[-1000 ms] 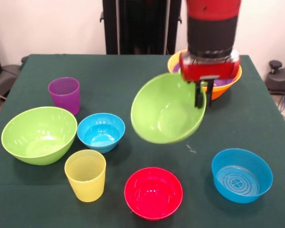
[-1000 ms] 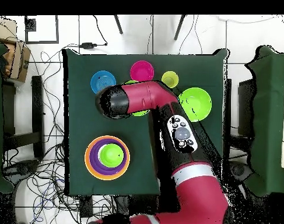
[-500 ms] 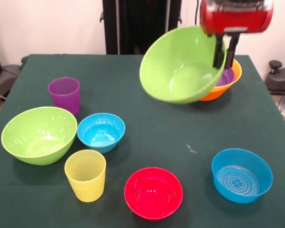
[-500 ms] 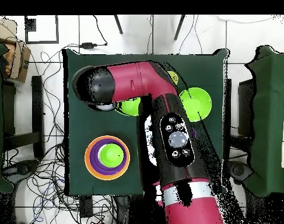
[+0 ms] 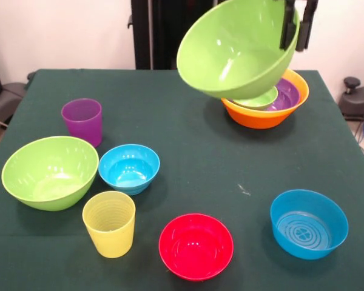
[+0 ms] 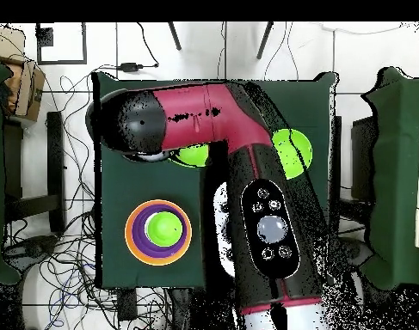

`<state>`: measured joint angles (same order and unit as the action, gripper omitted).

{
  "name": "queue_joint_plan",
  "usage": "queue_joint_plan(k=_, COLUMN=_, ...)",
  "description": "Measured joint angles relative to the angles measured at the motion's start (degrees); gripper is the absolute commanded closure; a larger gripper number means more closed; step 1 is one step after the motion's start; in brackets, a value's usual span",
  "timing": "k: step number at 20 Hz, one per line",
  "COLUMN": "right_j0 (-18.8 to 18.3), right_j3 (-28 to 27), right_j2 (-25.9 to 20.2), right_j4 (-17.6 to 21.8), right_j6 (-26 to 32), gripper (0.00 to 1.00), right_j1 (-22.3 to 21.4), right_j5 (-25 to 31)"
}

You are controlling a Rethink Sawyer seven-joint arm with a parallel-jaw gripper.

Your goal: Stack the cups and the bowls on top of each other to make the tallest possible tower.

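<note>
Above the near right of the table [image 5: 188, 121], the gripper [image 5: 296, 27] was clamped on the rim of a large lime green bowl [image 5: 233, 45], held tilted in the air with its opening toward the camera. Behind and below it sat the tower [image 5: 267, 104]: an orange bowl holding a purple bowl and a small green bowl. On the near half stood another green bowl [image 5: 50, 171], two blue bowls [image 5: 128, 168] [image 5: 309, 223], a red bowl [image 5: 196, 245], a purple cup [image 5: 82, 121] and a yellow cup [image 5: 109, 223].
</note>
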<state>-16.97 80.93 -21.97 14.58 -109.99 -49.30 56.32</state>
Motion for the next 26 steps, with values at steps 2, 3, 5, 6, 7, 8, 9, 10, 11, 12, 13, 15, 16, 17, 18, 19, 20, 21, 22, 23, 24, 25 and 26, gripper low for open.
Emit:
queue_joint_plan(k=2, right_j0=-0.3, right_j3=0.9, right_j2=0.0, right_j4=-0.5, right_j6=0.0, gripper=1.00, right_j1=-1.1, right_j5=0.0)
queue_joint_plan(k=3, right_j0=-0.5, right_j3=1.6, right_j2=0.0, right_j4=-0.7, right_j6=0.0, gripper=1.00, right_j1=-1.6, right_j5=0.0)
queue_joint_plan(k=5, right_j0=-0.9, right_j3=3.8, right_j2=0.0, right_j4=-1.2, right_j6=0.0, gripper=1.00, right_j1=-3.0, right_j5=-0.3)
queue_joint_plan(k=6, right_j0=-1.1, right_j3=4.8, right_j2=0.0, right_j4=-1.3, right_j6=0.0, gripper=1.00, right_j1=-3.4, right_j5=-0.6)
queue_joint_plan(k=7, right_j0=-1.2, right_j3=5.7, right_j2=0.0, right_j4=-1.4, right_j6=0.0, gripper=1.00, right_j1=-3.8, right_j5=-0.9)
queue_joint_plan(k=8, right_j0=-1.4, right_j3=6.6, right_j2=0.0, right_j4=-1.5, right_j6=0.0, gripper=1.00, right_j1=-4.1, right_j5=-1.3)
queue_joint_plan(k=9, right_j0=-1.5, right_j3=7.8, right_j2=0.0, right_j4=-1.5, right_j6=0.0, gripper=1.00, right_j1=-4.5, right_j5=-1.8)
queue_joint_plan(k=10, right_j0=-1.7, right_j3=8.7, right_j2=0.0, right_j4=-1.6, right_j6=0.0, gripper=1.00, right_j1=-4.8, right_j5=-2.4)
queue_joint_plan(k=11, right_j0=-1.8, right_j3=9.7, right_j2=0.0, right_j4=-1.6, right_j6=0.0, gripper=1.00, right_j1=-5.0, right_j5=-3.0)
queue_joint_plan(k=12, right_j0=-2.1, right_j3=12.1, right_j2=0.0, right_j4=-1.9, right_j6=0.0, gripper=1.00, right_j1=-5.7, right_j5=-4.5)
queue_joint_plan(k=13, right_j0=-2.2, right_j3=12.8, right_j2=0.0, right_j4=-1.9, right_j6=0.0, gripper=1.00, right_j1=-5.8, right_j5=-5.0)
queue_joint_plan(k=15, right_j0=-2.4, right_j3=15.0, right_j2=0.0, right_j4=-2.3, right_j6=0.0, gripper=1.00, right_j1=-6.2, right_j5=-6.3)
queue_joint_plan(k=16, right_j0=-2.5, right_j3=15.6, right_j2=0.0, right_j4=-2.4, right_j6=0.0, gripper=1.00, right_j1=-6.3, right_j5=-6.7)
queue_joint_plan(k=17, right_j0=-2.6, right_j3=16.9, right_j2=0.0, right_j4=-2.5, right_j6=0.0, gripper=1.00, right_j1=-6.6, right_j5=-7.4)
queue_joint_plan(k=18, right_j0=-2.7, right_j3=17.7, right_j2=0.0, right_j4=-2.6, right_j6=0.0, gripper=1.00, right_j1=-6.7, right_j5=-7.9)
queue_joint_plan(k=19, right_j0=-2.7, right_j3=18.9, right_j2=0.0, right_j4=-2.7, right_j6=0.0, gripper=1.00, right_j1=-7.0, right_j5=-8.6)
queue_joint_plan(k=20, right_j0=-2.8, right_j3=19.8, right_j2=0.0, right_j4=-2.7, right_j6=0.0, gripper=1.00, right_j1=-7.1, right_j5=-9.3)
queue_joint_plan(k=21, right_j0=-2.9, right_j3=20.9, right_j2=0.1, right_j4=-2.7, right_j6=0.0, gripper=1.00, right_j1=-7.3, right_j5=-10.0)
queue_joint_plan(k=22, right_j0=-2.9, right_j3=21.8, right_j2=0.1, right_j4=-2.7, right_j6=0.0, gripper=1.00, right_j1=-7.5, right_j5=-10.6)
queue_joint_plan(k=23, right_j0=-2.9, right_j3=22.4, right_j2=0.1, right_j4=-2.8, right_j6=0.0, gripper=1.00, right_j1=-7.6, right_j5=-11.0)
queue_joint_plan(k=24, right_j0=-2.9, right_j3=23.2, right_j2=0.1, right_j4=-2.8, right_j6=0.0, gripper=1.00, right_j1=-7.8, right_j5=-11.5)
queue_joint_plan(k=25, right_j0=-2.9, right_j3=24.2, right_j2=0.1, right_j4=-2.8, right_j6=0.0, gripper=1.00, right_j1=-8.1, right_j5=-12.0)
queue_joint_plan(k=26, right_j0=-2.9, right_j3=24.7, right_j2=0.2, right_j4=-2.8, right_j6=0.0, gripper=1.00, right_j1=-8.2, right_j5=-12.3)
